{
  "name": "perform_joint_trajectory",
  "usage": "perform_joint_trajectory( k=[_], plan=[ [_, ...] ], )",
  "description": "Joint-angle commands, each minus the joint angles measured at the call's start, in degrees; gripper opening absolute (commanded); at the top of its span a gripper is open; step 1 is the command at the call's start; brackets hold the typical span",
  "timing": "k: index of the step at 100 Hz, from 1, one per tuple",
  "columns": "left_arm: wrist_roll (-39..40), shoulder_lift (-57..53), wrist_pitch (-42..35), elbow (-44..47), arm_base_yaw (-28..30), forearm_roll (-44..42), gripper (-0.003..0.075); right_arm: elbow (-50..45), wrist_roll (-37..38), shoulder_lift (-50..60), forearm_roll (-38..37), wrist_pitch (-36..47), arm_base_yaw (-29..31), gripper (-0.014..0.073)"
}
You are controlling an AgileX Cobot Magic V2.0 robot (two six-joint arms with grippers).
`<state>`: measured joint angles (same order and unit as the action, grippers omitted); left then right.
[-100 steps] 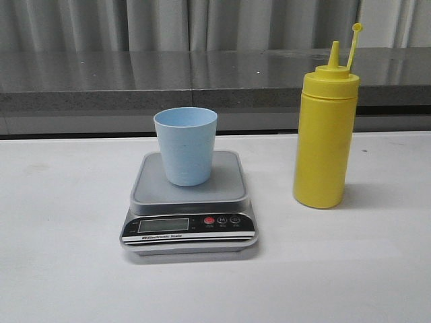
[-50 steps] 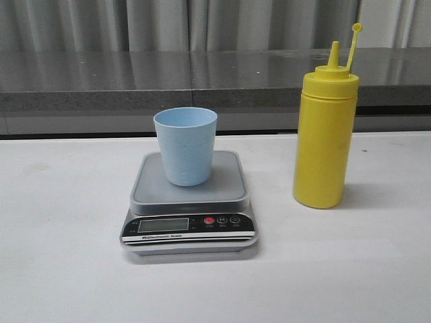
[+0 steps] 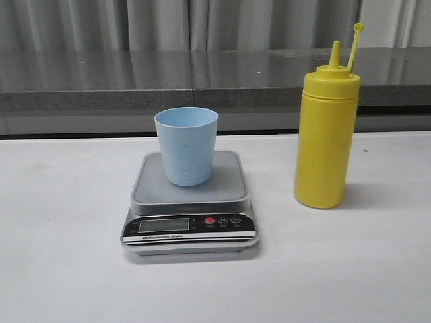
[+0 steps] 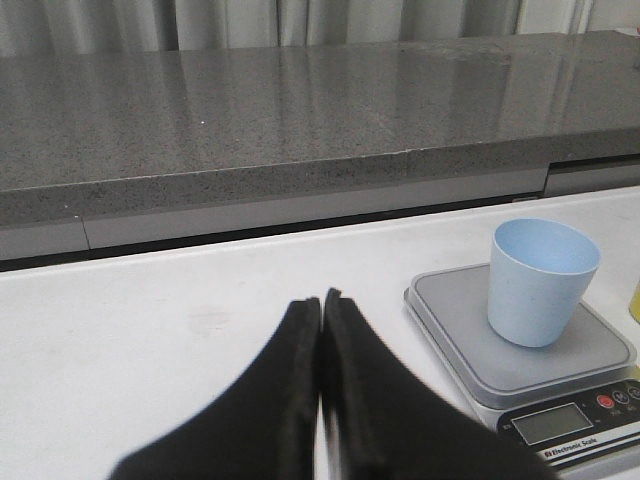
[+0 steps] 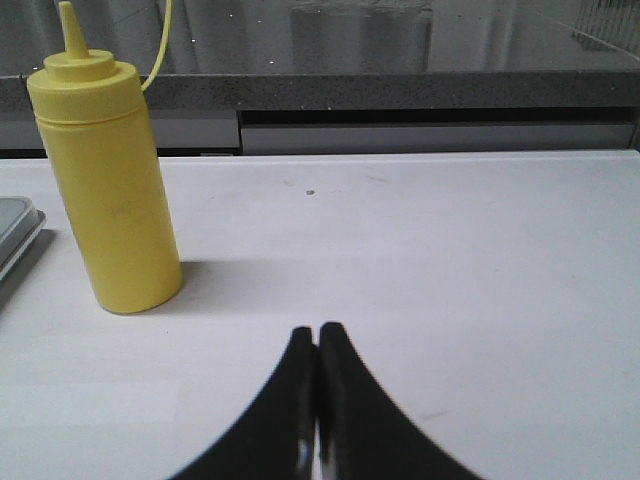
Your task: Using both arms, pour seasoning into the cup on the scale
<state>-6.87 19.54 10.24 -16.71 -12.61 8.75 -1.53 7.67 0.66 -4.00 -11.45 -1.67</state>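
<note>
Yellow bottle (image 3: pixel 326 132) stands upright on the counter (image 3: pixel 60 269), right of the scale (image 3: pixel 189 204). On the scale waits the blue cup (image 3: pixel 186 145), ready for weighing. Left fingers (image 4: pixel 320 330) and right fingers (image 5: pixel 317 350) are both pressed together, holding nothing.

Neither arm appears in the front view. In the left wrist view, the scale (image 4: pixel 530 365) is cut off at the frame's edge, so its black front panel shows only in part, and the display (image 4: pixel 552 423) is too small to read. Just beside the scale, a thin yellow sliver of the seasoning bottle (image 4: pixel 636 300) shows at the frame's edge; the rest is out of frame. In the right wrist view, only one grey corner of the scale (image 5: pixel 15 232) is visible beside the seasoning bottle (image 5: pixel 105 185), and the bottle's thin cap tether (image 5: pixel 160 45) runs out of the frame, hiding the cap. In the front view, the scale's display (image 3: pixel 163 225) reading and button markings are too small to make out.
</note>
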Motion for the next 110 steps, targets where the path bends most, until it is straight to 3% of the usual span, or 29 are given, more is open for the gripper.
perform_joint_trajectory(
  k=[1, 62, 78, 110],
  plan=[
    [0.6, 0.4, -4.7, -1.7, 0.2, 0.5, -0.0020, 1.2, 0.1, 1.1, -0.8, 5.0, 0.3, -0.0067],
    [0.6, 0.4, -4.7, -1.7, 0.2, 0.5, -0.0020, 1.2, 0.1, 1.1, -0.8, 5.0, 0.3, -0.0067],
    [0.6, -0.6, -4.8, -1.2, 0.6, -6.0, -0.0020, 1.2, 0.1, 1.1, -0.8, 5.0, 0.3, -0.0067],
    [0.6, -10.4, -4.8, 5.6, 9.4, -6.6, -0.0020, 1.2, 0.1, 1.1, -0.8, 5.0, 0.3, -0.0067]
  ],
)
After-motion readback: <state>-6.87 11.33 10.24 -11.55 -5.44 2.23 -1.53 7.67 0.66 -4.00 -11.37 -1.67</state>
